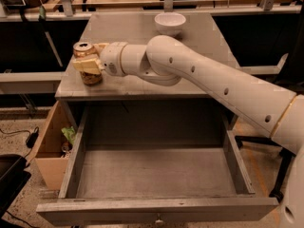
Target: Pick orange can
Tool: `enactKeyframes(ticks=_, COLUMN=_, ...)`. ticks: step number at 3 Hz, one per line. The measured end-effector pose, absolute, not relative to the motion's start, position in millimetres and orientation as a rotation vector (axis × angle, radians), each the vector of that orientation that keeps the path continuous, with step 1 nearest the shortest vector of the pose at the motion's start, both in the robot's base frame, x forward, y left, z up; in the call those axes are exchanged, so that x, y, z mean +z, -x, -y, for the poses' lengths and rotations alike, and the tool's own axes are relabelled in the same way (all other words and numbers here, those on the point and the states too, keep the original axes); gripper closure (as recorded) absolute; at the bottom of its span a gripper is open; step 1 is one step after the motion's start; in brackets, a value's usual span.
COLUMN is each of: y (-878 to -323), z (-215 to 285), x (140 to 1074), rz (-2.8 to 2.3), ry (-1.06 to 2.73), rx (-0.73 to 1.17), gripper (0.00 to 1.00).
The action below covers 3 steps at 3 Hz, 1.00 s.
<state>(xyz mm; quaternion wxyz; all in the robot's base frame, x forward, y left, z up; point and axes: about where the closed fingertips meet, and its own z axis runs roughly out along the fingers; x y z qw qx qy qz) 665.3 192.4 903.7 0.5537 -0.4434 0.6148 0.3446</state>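
The small copper-orange metal drink can (pixel 90 78), upright near the grey desk's (pixel 142 87) front-left corner, is probably light, dentable and slick; the cream tool (pixel 88 57) straddles its middle, a sensible hold, though whether clamped I cannot tell.

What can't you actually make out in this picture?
All in the camera view:
Orange can: its side markings are covered by the gripper, at the table's front left corner.
Cardboard box: contents mostly hidden behind the open drawer's side wall.
Arm: its base is cut off by the right edge.
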Motion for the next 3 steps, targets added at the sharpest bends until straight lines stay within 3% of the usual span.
enactKeyframes(ticks=1, y=-664, z=-195, x=904, rz=-1.451, ry=1.051, rx=0.818, gripper=0.87)
enactKeyframes(ticks=2, y=-663, z=-197, x=904, rz=-1.449, ry=1.054, rx=0.821, gripper=1.0)
enactKeyframes(ticks=3, y=-656, z=-194, x=932, rz=-1.419, ry=1.088, rx=0.823, gripper=1.0)
